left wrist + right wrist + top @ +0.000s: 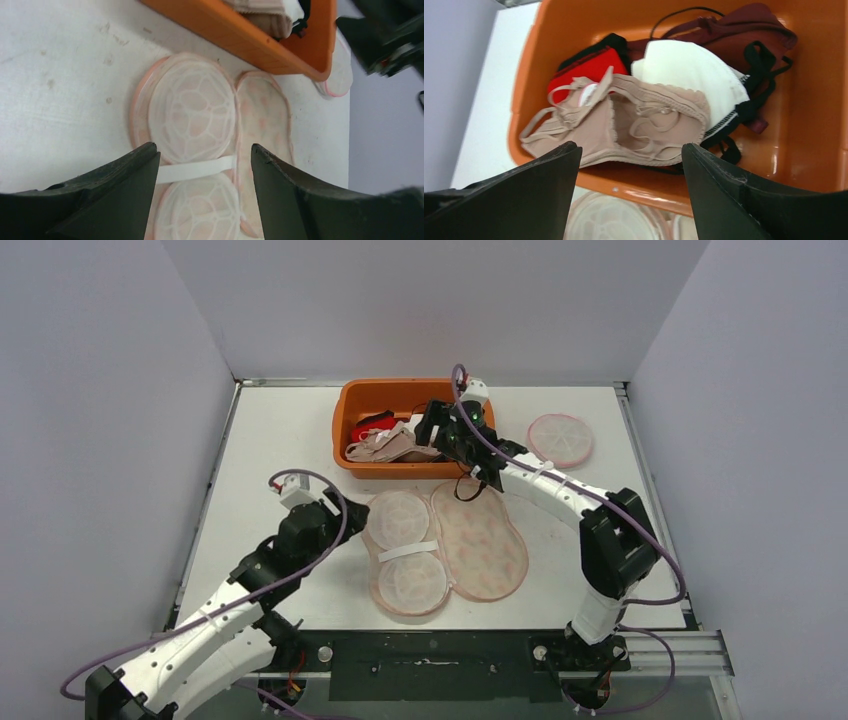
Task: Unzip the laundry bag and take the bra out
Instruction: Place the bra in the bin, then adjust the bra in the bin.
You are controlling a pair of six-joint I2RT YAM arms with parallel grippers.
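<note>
Left gripper (202, 147): jaws spread, empty, above laundry bag (490, 545)
Laundry bag: opened flat, just beside orange bin (814, 125)
Right gripper (630, 146): jaws spread, empty, over bin
Beige bra (649, 125): inside bin, on top

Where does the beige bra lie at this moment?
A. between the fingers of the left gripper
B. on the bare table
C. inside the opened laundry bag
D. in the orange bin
D: the beige bra lies inside the orange bin, and the right gripper hangs open over it, holding nothing.
</note>
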